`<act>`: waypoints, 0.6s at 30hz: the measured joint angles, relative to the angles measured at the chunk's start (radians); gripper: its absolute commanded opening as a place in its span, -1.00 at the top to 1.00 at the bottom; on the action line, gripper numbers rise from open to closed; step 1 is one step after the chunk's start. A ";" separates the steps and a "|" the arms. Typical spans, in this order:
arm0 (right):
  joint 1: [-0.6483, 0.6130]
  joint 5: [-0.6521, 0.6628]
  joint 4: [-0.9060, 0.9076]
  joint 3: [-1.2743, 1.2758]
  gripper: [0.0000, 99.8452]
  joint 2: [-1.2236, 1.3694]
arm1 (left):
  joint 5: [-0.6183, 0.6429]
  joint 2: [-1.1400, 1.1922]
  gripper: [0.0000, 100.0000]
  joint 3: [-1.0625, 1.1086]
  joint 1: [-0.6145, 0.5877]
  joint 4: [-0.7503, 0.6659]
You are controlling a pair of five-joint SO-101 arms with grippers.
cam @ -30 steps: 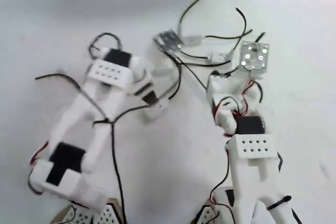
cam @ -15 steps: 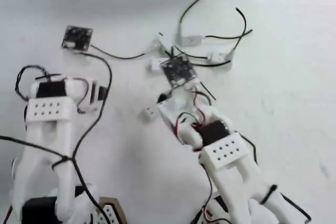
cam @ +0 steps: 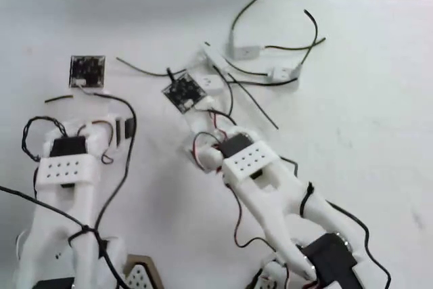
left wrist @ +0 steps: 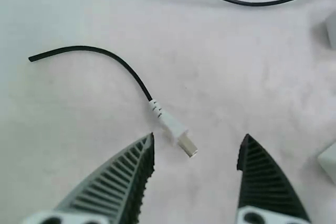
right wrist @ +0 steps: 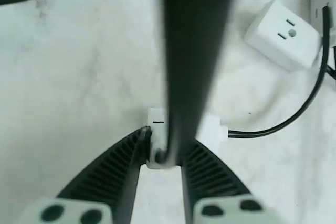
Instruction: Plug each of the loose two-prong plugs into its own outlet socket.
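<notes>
Left gripper (left wrist: pixel 198 139): fingers spread wide, hovering over the white flat-bodied plug on a thin black cord (left wrist: pixel 173 129), which lies on the white table (left wrist: pixel 79 119) between them. Right gripper (right wrist: pixel 165 148): closed narrowly on a small white plastic outlet socket (right wrist: pixel 156 121); its tiny dark marking is unreadable. White square outlet socket (right wrist: pixel 283 35) lies near.

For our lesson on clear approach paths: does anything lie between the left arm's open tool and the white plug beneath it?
Nothing visible does. The white plug lies on the bare table directly between the spread fingers of the left tool, and its black cable trails away from the tool rather than across the gap.
</notes>
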 measured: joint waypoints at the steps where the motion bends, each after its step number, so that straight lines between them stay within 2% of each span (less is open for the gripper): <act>1: -0.002 0.000 -0.002 0.000 0.97 0.005 | 0.000 0.000 0.49 0.000 0.000 0.000; 10: -0.003 0.000 -0.152 0.063 0.97 0.009 | 0.000 0.000 0.49 0.003 0.000 0.000; 18: -0.005 0.000 -0.144 0.072 0.97 0.009 | 0.000 0.000 0.49 0.008 0.000 0.000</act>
